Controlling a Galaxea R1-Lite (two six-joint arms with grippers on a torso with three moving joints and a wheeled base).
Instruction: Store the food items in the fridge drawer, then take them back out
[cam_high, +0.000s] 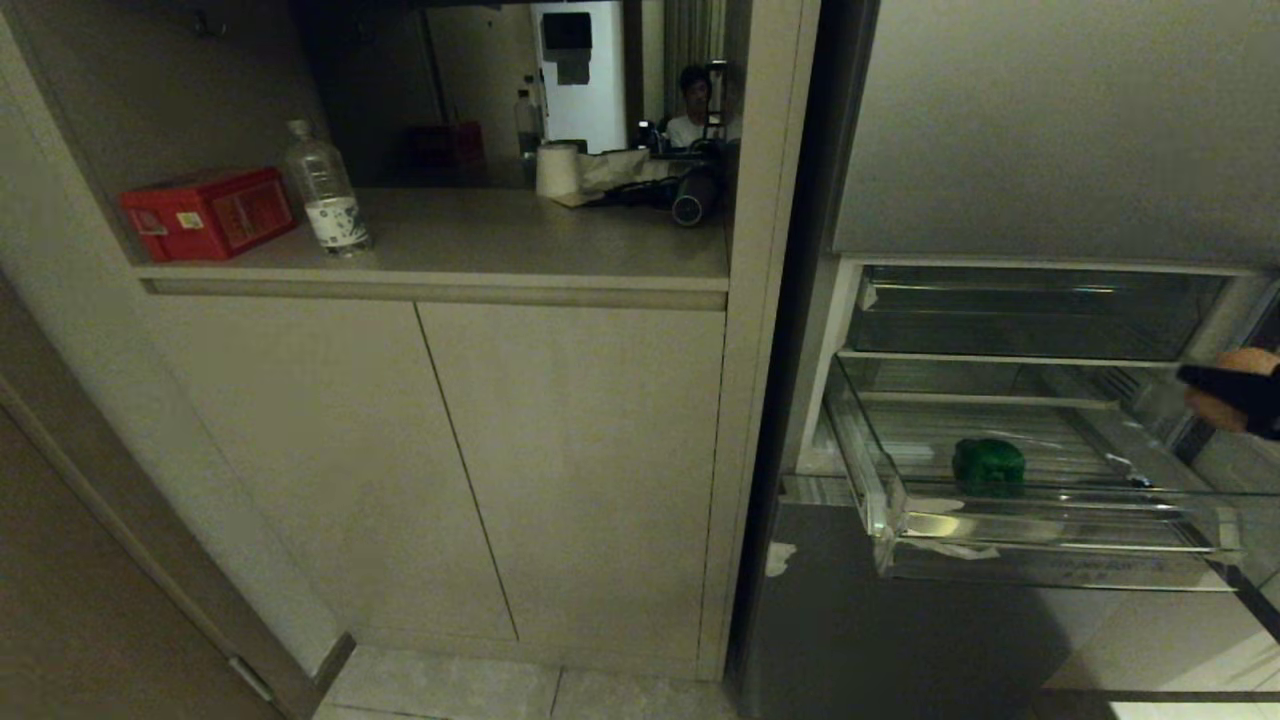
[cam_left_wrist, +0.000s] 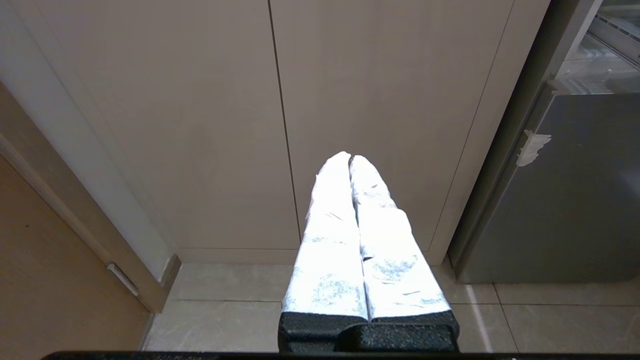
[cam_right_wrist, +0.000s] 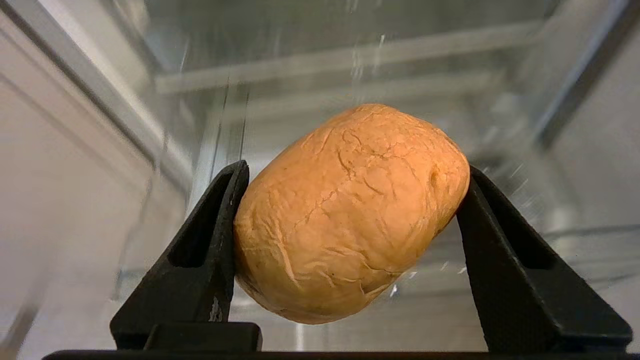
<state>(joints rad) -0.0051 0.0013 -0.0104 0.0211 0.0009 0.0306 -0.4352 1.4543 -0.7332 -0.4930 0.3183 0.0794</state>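
At the right-hand end of the pulled-out fridge drawer (cam_high: 1050, 525), my right tool (cam_right_wrist: 350, 210) is clenched on the orange-brown bun (cam_right_wrist: 350, 212), one black finger on each flank; in the head view the bun (cam_high: 1240, 395) shows at the frame edge, above and beside the drawer's right wall. The green pepper (cam_high: 988, 462) lies on the drawer's ribbed floor, near its front rim. My left tool (cam_left_wrist: 350, 160) hangs parked with its white-wrapped fingers (cam_left_wrist: 330, 240) pressed together, empty, facing the cupboard doors (cam_high: 440, 460) left of the drawer. Whether the bun is going in or coming out cannot be read from this moment; I judge it a transfer at the drawer's mouth. If storing, the next move calls for lowering the bun past the rim and releasing it clear of the pepper; if retrieving, carrying it clear of the drawer.
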